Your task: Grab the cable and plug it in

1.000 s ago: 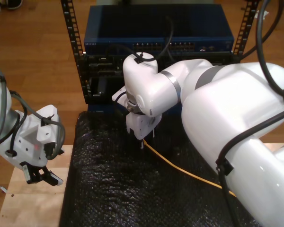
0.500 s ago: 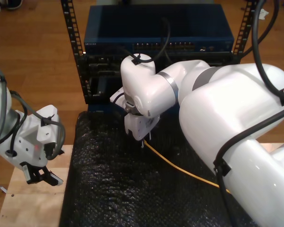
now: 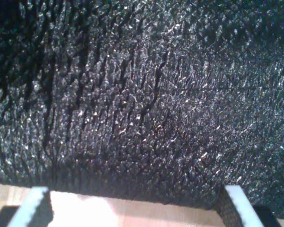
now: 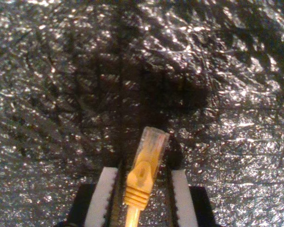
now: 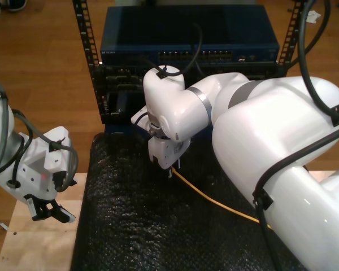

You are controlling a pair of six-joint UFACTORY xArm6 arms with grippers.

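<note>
The yellow-orange cable (image 5: 214,200) runs across the black mat (image 5: 130,226) from the exterior view's right up to my second gripper (image 5: 170,168). In the second wrist view, its clear plug (image 4: 150,144) and yellow boot stick out forward between the white fingers (image 4: 105,194), lying on the mat (image 4: 61,71). My second gripper (image 4: 142,191) is part shut around the cable behind the plug. My first gripper (image 5: 48,212) hangs open at the exterior view's left over a wooden board, fingers (image 3: 35,208) wide apart, nothing between them.
A blue network switch (image 5: 186,39) with rows of ports sits in a black rack behind the mat, more dark equipment (image 5: 121,84) beneath it. The wooden board (image 5: 34,243) borders the mat at the exterior view's left. The second arm's big white links fill the exterior view's right.
The second arm has moved slightly down toward the mat. The first arm has stayed still.
</note>
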